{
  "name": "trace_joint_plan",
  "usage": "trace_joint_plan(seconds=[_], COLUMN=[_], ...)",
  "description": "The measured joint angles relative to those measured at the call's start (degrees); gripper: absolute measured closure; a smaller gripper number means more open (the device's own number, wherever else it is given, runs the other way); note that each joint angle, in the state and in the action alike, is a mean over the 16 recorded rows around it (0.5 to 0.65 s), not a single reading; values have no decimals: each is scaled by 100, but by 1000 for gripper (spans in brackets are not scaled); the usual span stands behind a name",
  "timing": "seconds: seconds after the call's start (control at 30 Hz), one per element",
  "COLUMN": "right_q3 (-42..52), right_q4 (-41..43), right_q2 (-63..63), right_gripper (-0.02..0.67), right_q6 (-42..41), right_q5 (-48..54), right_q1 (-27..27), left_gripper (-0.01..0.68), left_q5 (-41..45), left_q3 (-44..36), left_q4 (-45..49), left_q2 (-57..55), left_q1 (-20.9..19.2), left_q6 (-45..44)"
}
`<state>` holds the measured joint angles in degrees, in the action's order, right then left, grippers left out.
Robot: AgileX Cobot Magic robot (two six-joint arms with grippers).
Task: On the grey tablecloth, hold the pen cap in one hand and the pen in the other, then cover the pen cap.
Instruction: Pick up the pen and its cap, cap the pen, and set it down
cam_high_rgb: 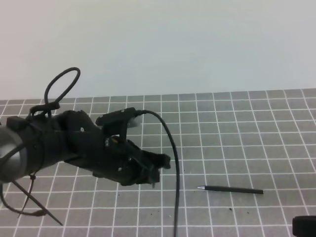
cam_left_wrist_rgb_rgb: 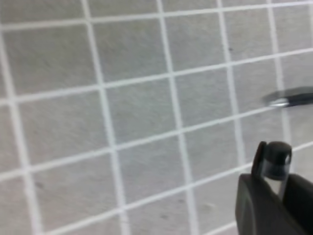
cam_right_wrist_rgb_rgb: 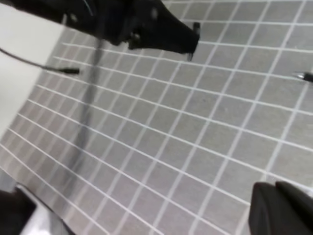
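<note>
The grey tablecloth (cam_high_rgb: 247, 128) covers the table. The pen (cam_high_rgb: 230, 189) lies flat on it right of centre, silvery tip pointing left. Its tip also shows in the left wrist view (cam_left_wrist_rgb_rgb: 288, 99) and at the edge of the right wrist view (cam_right_wrist_rgb_rgb: 304, 76). My left gripper (cam_high_rgb: 157, 177) hovers left of the pen's tip, shut on the pen cap (cam_left_wrist_rgb_rgb: 274, 161), which sticks out beyond the fingers (cam_left_wrist_rgb_rgb: 259, 205). My right gripper (cam_high_rgb: 303, 226) sits at the bottom right corner, below and right of the pen. It is open and empty, with one finger (cam_right_wrist_rgb_rgb: 281, 210) at each lower corner of its view.
A black cable (cam_high_rgb: 173, 168) hangs from the left arm down across the cloth to the front edge, left of the pen. A cable loop (cam_high_rgb: 61, 86) rises over the left arm. A plain pale wall (cam_high_rgb: 197, 39) stands behind the cloth.
</note>
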<state>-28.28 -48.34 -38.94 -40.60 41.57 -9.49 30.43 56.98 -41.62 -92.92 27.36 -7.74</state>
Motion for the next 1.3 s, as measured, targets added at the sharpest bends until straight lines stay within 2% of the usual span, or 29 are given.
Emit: trace_joint_plan(seconds=[0.17,0.3,0.53,0.73,1.03,1.3], right_q3=[-122,-316,-768,-1025,-1111,-1393], right_q4=[513,906,1356,1226,1181,1680], right_q2=[-200,-546,-1447,-2172,-2814,-3429], right_gripper=[641,641,641,641,641,641], right_q6=[114,-122,-825,-1910,-2975,-2699], right_q5=[12,111,298,279,-540,-1074], right_q1=[-1,-1,-2,-165,-756,-1100], left_gripper=[673,673,673,673,673,673], left_q5=[116,272,509,477,-306,-1089], left_q3=[-2,-2,-2,-5,-208,-553], left_q4=[-1200,-2131,-3779,-4909,-5773,-5820], left_q2=[5,0,0,-4,278,978], left_q1=[-180,-360,-608,-657,-657,-658], left_q6=[100,-6,-604,-1483,-2429,-2530])
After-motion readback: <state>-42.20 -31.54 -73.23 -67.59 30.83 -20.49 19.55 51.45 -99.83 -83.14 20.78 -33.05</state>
